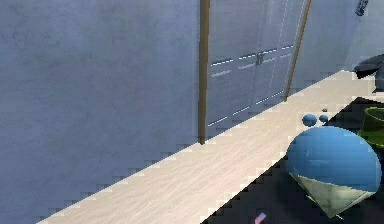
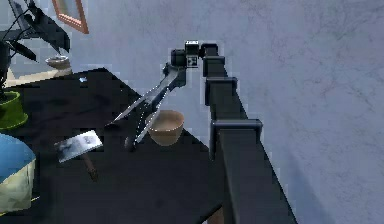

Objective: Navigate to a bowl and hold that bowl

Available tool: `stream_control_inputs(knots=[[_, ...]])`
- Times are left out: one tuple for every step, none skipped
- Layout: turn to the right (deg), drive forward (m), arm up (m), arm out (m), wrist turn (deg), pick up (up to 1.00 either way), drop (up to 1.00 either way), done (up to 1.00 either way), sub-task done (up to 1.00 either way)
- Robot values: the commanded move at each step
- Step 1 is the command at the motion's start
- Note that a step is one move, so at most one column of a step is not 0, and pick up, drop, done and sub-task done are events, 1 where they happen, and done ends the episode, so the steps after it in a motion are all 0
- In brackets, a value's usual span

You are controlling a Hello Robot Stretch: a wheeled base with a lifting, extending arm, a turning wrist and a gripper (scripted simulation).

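A tan bowl (image 2: 167, 127) stands on the black tabletop (image 2: 120, 190) in the arm side view. The dark arm (image 2: 228, 130) rises from the bottom edge to two white marked squares near the top. From there the gripper (image 2: 126, 130) slants down and to the left, and its thin fingers (image 2: 148, 100) end just left of the bowl. With the bowl on the table next to the fingers, the gripper holds nothing.
A flat grey object (image 2: 78, 147) lies left of the gripper. A green pot (image 2: 10, 108) and a blue rounded thing (image 2: 12, 170) (image 1: 335, 165) sit at the table's left. The forward view has a blue wall, double doors (image 1: 250, 70) and tan floor (image 1: 200, 170).
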Motion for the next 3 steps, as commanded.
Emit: stream_control_inputs(knots=[[0.0, 0.00, 0.00, 0.00, 45.0, 0.00, 0.00, 0.00, 0.00], [0.0, 0.00, 0.00, 0.00, 45.0, 0.00, 0.00, 0.00, 0.00], [0.0, 0.00, 0.00, 0.00, 21.0, 0.00, 0.00, 0.00, 0.00]])
